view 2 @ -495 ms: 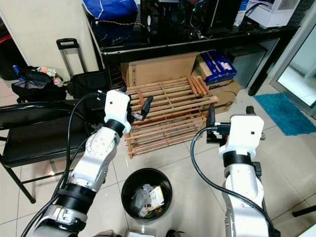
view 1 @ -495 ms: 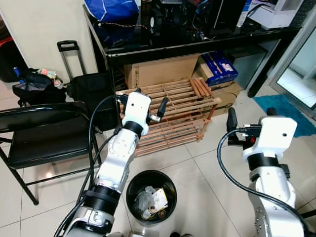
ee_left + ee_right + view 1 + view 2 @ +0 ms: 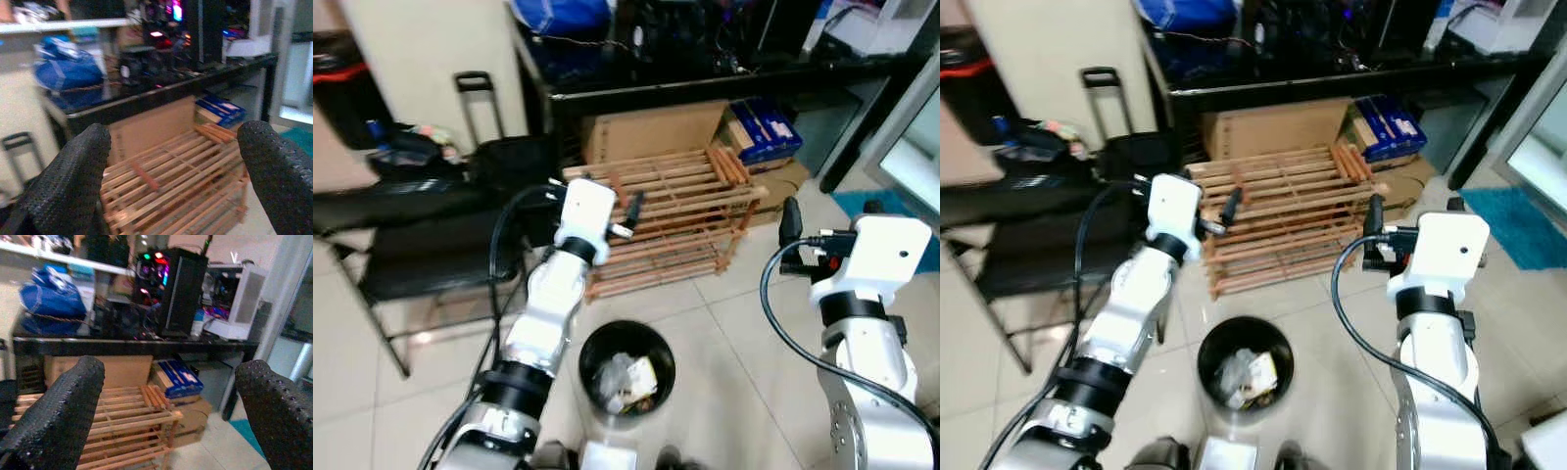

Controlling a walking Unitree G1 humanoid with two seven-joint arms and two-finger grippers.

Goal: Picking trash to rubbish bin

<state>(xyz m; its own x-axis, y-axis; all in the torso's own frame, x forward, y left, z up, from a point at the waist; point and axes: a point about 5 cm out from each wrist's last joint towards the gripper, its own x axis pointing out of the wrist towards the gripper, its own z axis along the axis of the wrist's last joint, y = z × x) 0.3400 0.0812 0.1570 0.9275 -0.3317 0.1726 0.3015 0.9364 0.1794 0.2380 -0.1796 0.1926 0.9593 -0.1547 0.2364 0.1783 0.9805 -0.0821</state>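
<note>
Two grippers are up in the air and neither has anything in it. Left gripper [image 3: 612, 211] sits mid-frame in the left eye view, raised in front of the wooden rack [image 3: 675, 220]; in its wrist view the two black fingers [image 3: 68, 171] are spread wide with nothing between them, just the rack behind. Right gripper [image 3: 827, 223] is over at the right side of the frame, also lifted, and its wrist view shows the same deal: fingers [image 3: 56, 406] wide apart, nothing held, looking at the rack and a black desk [image 3: 132, 345] with a lit-up PC [image 3: 173, 289] on top. Bin [image 3: 626, 369] is a round black one on the tiled floor at the lower middle, between the two arms and just below the left forearm. Trash [image 3: 628, 380] is already inside it, crumpled paper and wrappers by the look of it, a bit blurry. Black folding chair [image 3: 411, 255] is at the left, cardboard boxes [image 3: 651, 137] sit under the desk behind the rack.
</note>
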